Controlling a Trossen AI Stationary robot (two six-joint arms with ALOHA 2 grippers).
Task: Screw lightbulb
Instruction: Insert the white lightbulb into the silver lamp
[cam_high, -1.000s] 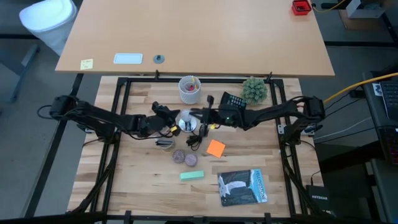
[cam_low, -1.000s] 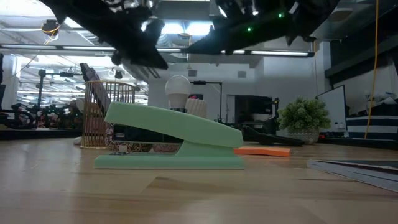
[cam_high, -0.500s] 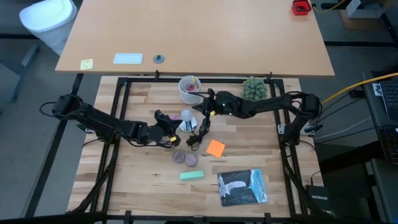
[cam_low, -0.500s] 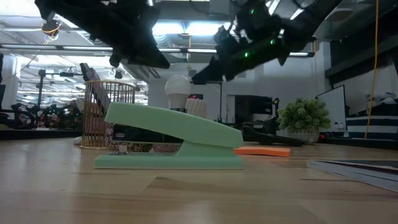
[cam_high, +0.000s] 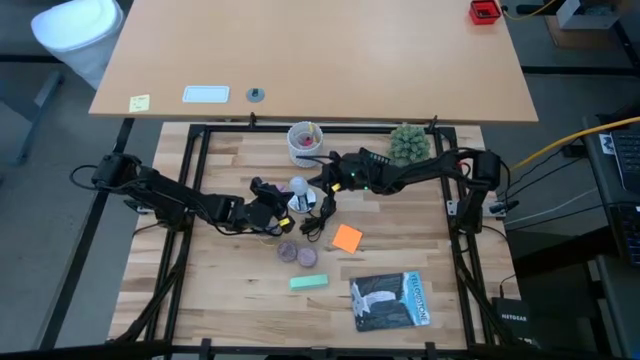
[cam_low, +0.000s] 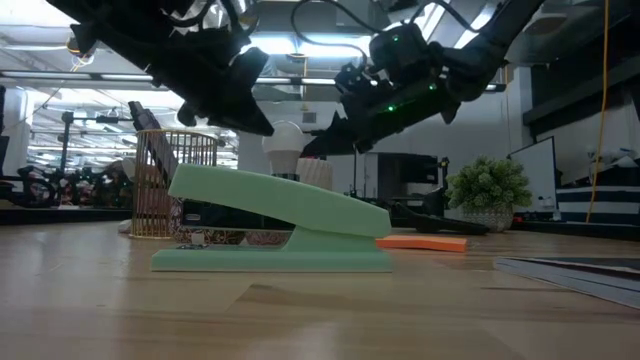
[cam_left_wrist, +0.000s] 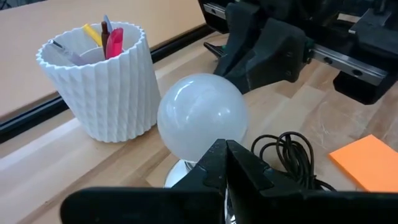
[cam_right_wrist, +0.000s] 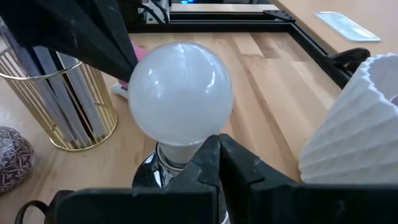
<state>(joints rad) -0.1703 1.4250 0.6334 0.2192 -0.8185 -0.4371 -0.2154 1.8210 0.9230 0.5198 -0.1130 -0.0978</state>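
The white lightbulb stands upright with its base in the round silvery socket, whose black cord lies coiled on the table beside it. My left gripper is shut, and its tips are at the bulb's left side. My right gripper is shut, and its tips are at the bulb's right side. In the low view the bulb shows between the two dark grippers. My left gripper's shut fingertips stand beside the bulb's upper part, slanting down from the table's left; I cannot tell whether they touch it. My right gripper's shut fingertips stand beside the bulb's round globe, slanting down from the right; whether they touch cannot be told.
A white ribbed cup of pens stands just beyond the bulb, and a gold wire holder stands near it. Nearer the front lie two balls of yarn, an orange note pad, a green stapler and a book. A small plant stands far right.
Both grippers have come down from above to the bulb's height. My right gripper mainly came down and now points at the bulb's right side. My left gripper moved a little toward the front. The bulb has stayed upright in the socket.
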